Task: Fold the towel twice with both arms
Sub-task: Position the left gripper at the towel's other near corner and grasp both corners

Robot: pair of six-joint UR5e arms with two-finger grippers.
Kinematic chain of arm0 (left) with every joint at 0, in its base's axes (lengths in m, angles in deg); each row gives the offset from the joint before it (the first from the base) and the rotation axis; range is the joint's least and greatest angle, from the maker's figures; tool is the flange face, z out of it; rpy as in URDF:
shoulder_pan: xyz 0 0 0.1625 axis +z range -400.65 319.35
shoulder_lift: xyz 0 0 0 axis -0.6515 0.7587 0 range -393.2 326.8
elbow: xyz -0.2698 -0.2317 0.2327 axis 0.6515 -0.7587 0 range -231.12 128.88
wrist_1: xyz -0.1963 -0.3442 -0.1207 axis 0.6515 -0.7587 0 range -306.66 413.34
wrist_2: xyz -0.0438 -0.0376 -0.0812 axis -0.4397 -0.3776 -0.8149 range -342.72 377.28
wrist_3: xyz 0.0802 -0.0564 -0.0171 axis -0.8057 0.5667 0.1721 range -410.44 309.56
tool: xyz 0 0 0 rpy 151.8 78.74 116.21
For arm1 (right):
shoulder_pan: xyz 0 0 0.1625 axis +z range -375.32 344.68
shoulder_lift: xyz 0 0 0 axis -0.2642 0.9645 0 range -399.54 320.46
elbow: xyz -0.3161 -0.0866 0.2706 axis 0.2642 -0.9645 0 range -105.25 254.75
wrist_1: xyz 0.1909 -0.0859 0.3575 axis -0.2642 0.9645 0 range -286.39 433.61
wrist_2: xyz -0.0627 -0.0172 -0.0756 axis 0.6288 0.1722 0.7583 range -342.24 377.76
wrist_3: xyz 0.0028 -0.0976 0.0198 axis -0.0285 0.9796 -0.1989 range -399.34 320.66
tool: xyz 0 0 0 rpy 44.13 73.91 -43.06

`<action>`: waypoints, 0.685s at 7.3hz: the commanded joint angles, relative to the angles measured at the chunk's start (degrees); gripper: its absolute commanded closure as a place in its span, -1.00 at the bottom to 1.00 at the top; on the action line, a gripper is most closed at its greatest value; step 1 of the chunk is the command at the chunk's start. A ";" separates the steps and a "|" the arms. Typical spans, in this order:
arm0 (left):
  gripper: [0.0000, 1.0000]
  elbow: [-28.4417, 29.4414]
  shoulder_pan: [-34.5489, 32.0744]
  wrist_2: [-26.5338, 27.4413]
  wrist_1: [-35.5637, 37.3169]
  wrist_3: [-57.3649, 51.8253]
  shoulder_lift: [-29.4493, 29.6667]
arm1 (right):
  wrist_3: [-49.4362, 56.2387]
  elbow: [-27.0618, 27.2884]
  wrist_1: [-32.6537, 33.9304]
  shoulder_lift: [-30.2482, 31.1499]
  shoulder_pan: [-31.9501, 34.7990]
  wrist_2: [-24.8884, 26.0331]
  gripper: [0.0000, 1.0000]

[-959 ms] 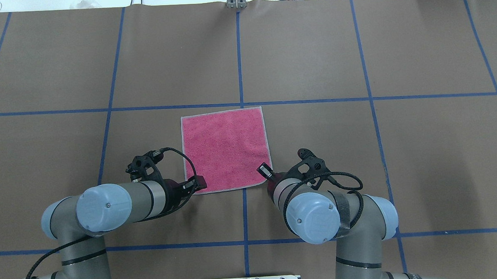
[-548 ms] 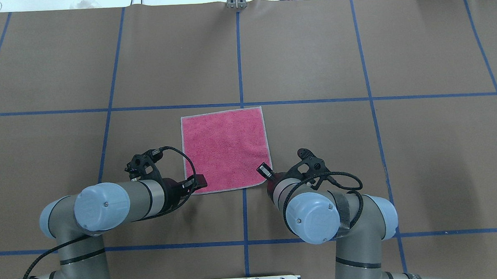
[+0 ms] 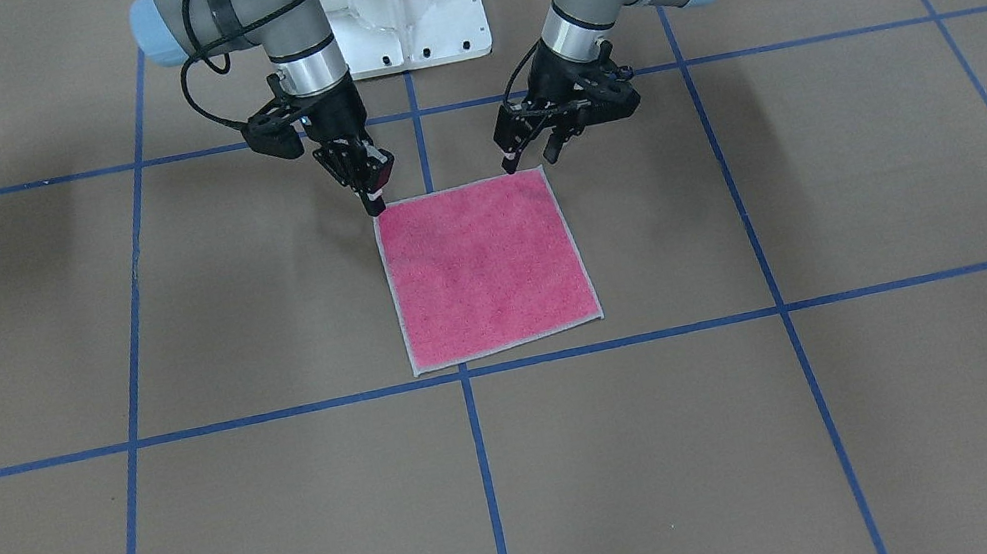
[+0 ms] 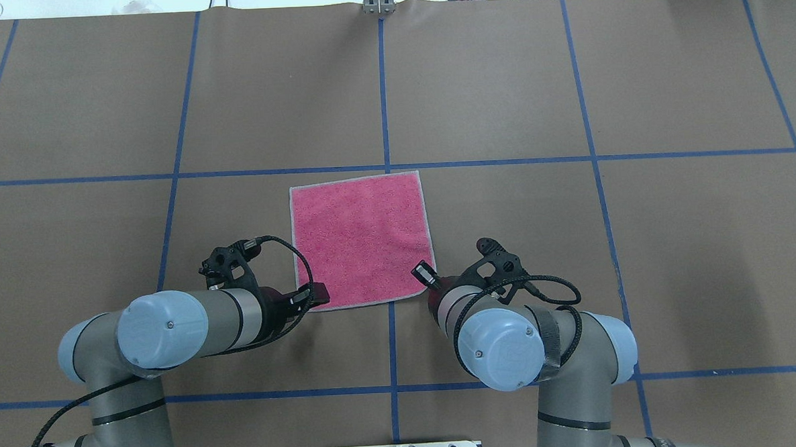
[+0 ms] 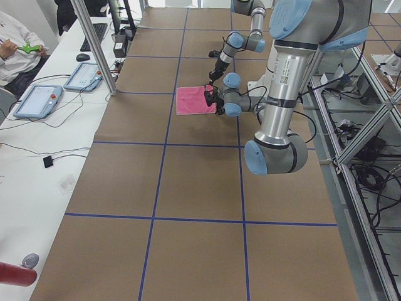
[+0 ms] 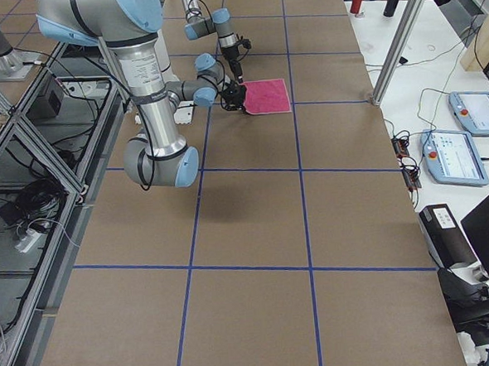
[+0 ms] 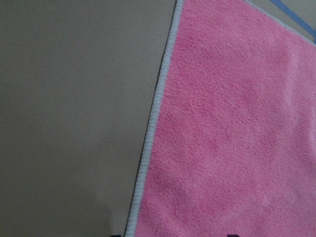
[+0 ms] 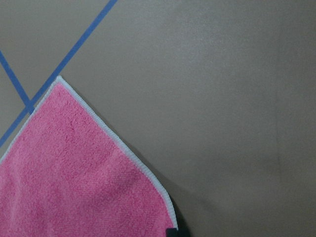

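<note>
Looking along the table from my left end, I had a white desk (image 5: 44, 125) with two tablet-like pendants (image 5: 37, 100) at the far left (a seated person in white (image 5: 12, 37) was cut off by the frame edge). Next came the brown table cover (image 5: 188, 188) crossed by blue tape lines (image 5: 164, 141), and then metal racking (image 5: 369, 144) with cables on the right. The towel (image 4: 360, 242) lay flat, pink face up, near the table's middle, its far edge just short of a cross line. My left claw (image 3: 530, 156) stood with its fingers spread wide at the towel's near left corner, holding nothing. Its wrist camera caught only two dark tips at the bottom edge, one on either side of the towel's grey border. My right claw (image 3: 375, 198) pointed down at the near right corner, its tip at the border. Its fingers were pinched together. From behind, my own forearms covered most of both claws.
</note>
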 commanded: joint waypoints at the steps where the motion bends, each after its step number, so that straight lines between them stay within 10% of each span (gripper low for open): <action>1: -0.50 0.48 0.23 0.11 0.49 0.01 0.34 | 0.09 -0.06 0.00 -0.04 0.00 0.00 1.00; 5: -0.49 1.53 0.23 0.20 1.63 0.19 2.44 | 0.09 0.02 0.00 -0.04 0.00 0.00 1.00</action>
